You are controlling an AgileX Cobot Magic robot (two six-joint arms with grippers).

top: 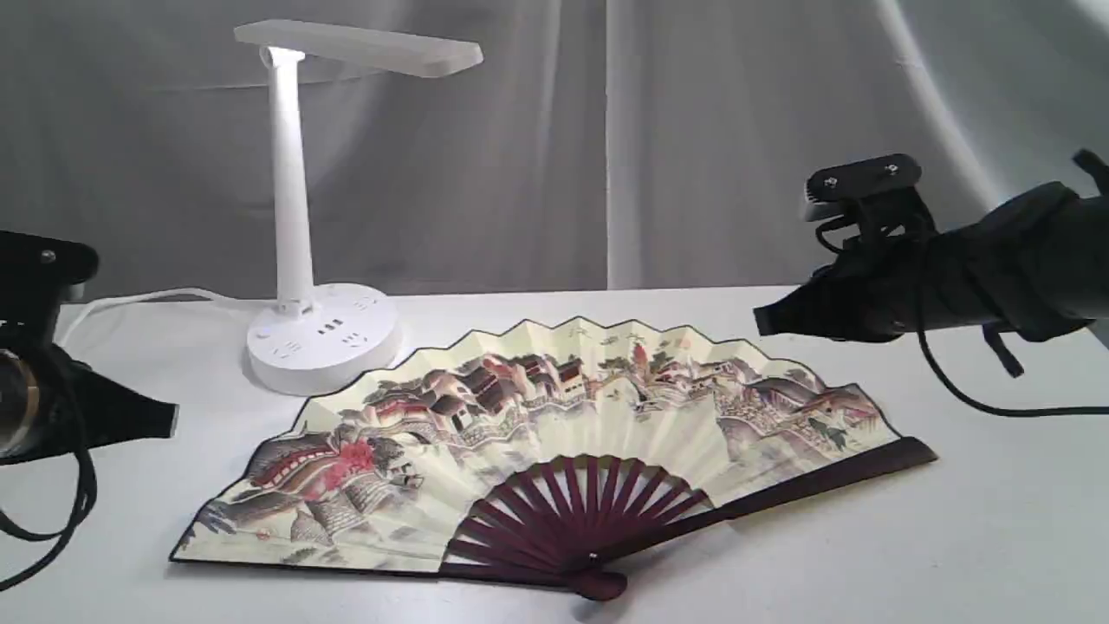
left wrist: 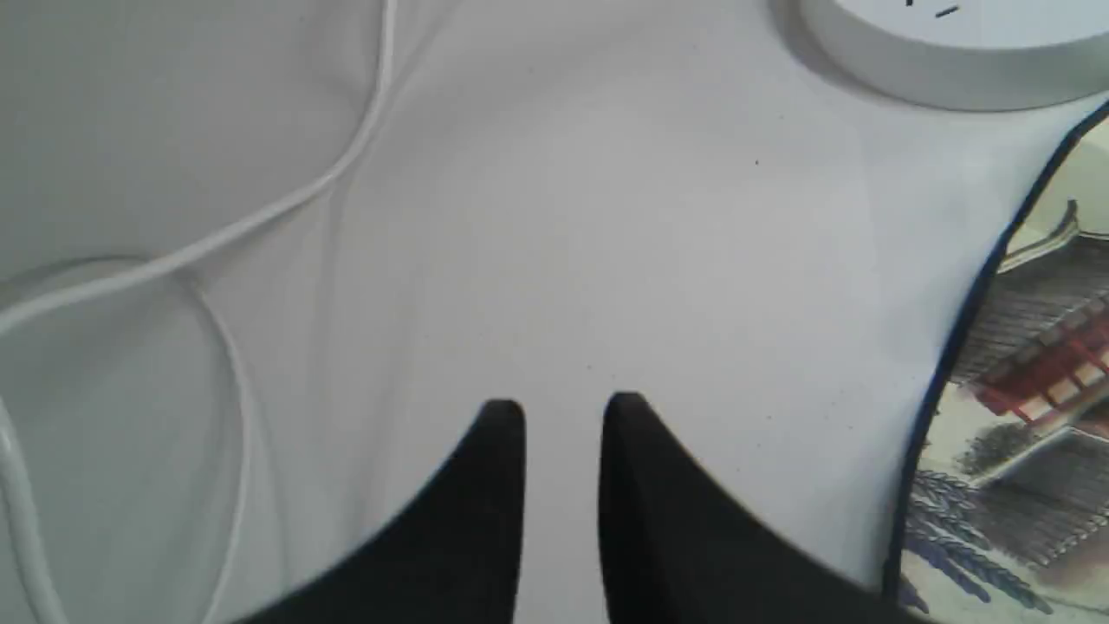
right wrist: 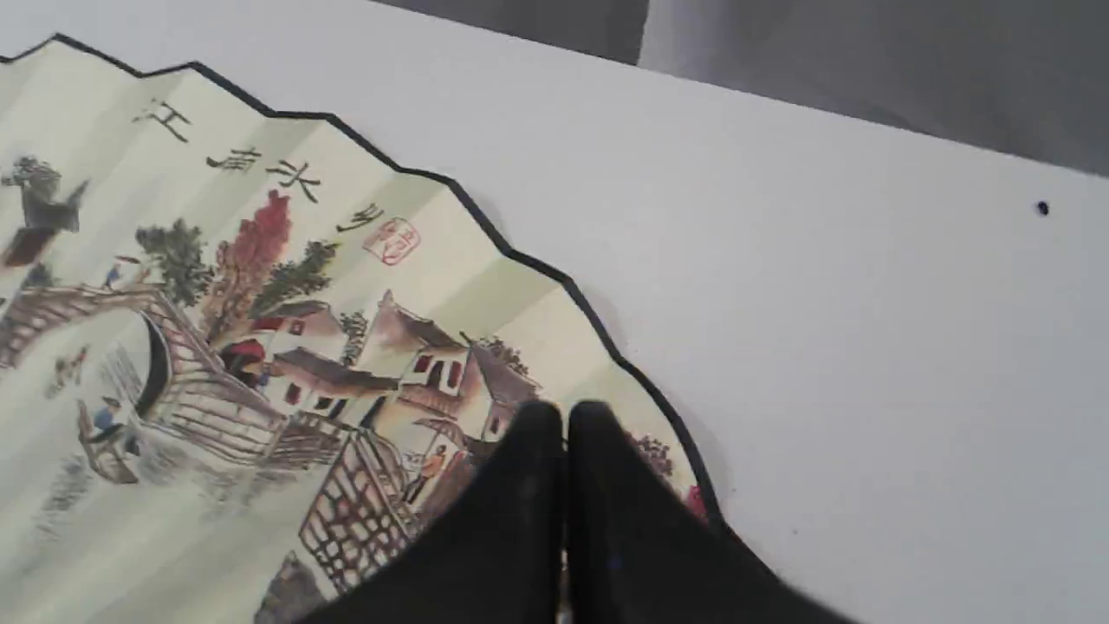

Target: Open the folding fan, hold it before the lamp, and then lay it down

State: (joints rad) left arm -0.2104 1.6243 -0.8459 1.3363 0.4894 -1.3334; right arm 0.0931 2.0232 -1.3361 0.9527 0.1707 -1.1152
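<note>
In the exterior view the folding fan [top: 554,433] lies fully spread and flat on the table [top: 953,537], below and between the two pincers, so the laying-down step looks done. The lamp [top: 290,199] stands beyond the left pincer [top: 169,420], with its base just beside the fan's far edge. That pincer hangs off the fan's left end and the right pincer [top: 762,321] hangs above its right shoulder. Neither touches it, likely so that nothing drags the paper. In the left wrist view the left pincer [left wrist: 563,407] has its tips a little apart with nothing between them. Bare table lies ahead of it, the cord [left wrist: 260,208] lies off to one side, and the fan's black edge and the lamp base lie to the other, so it should have room to pull away. In the right wrist view the right pincer [right wrist: 563,412] is pressed together and empty, poised over the fan's scalloped edge, with open table beyond it
</note>
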